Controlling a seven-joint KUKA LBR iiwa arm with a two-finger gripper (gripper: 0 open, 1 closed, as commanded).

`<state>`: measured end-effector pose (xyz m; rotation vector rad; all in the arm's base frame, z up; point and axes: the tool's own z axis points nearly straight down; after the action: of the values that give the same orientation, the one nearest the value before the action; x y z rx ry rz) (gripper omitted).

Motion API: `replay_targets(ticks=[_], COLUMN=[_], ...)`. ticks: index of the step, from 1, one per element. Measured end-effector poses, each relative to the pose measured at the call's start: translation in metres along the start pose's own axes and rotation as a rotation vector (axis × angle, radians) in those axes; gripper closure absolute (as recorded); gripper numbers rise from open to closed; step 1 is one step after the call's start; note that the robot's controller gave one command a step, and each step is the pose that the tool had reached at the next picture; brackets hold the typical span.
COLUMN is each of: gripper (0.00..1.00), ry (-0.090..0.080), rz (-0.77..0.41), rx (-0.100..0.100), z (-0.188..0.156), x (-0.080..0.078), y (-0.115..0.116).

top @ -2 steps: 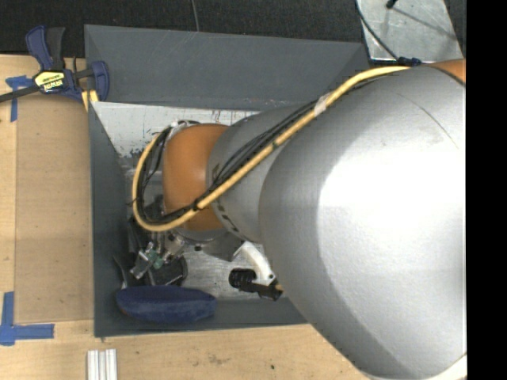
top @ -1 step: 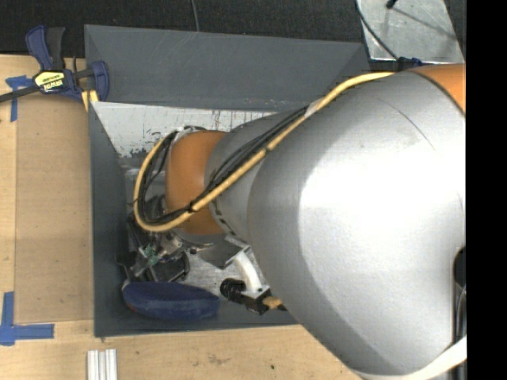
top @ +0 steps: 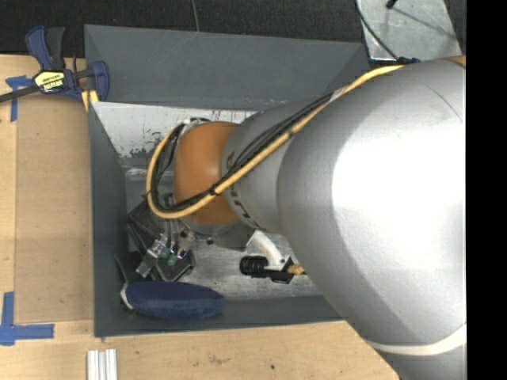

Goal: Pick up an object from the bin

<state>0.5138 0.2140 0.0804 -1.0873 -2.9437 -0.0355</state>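
Dark-blue oblong thing (top: 176,300) lies at the front-left of the bin (top: 107,212); likely soft and light, so pinch across its narrow middle. Hand (top: 162,253) just behind it, grip state can't tell. White-and-black tool (top: 265,260) further right.

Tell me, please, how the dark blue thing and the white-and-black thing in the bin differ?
The dark blue thing is mostly one colour, rounded and longer; the white-and-black thing is smaller, with a yellowish tip. The blue one lies against the near wall, the other further right. Both rest on the bin floor.
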Motion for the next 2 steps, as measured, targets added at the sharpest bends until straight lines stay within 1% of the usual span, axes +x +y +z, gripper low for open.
replay_targets(ticks=[1,2], gripper=[1.00,1.00], ry=[0.010,-0.011], rz=[-0.003,-0.007], rx=[0.004,0.020], z=[-0.001,-0.057], x=[0.005,0.006], y=[0.001,0.002])
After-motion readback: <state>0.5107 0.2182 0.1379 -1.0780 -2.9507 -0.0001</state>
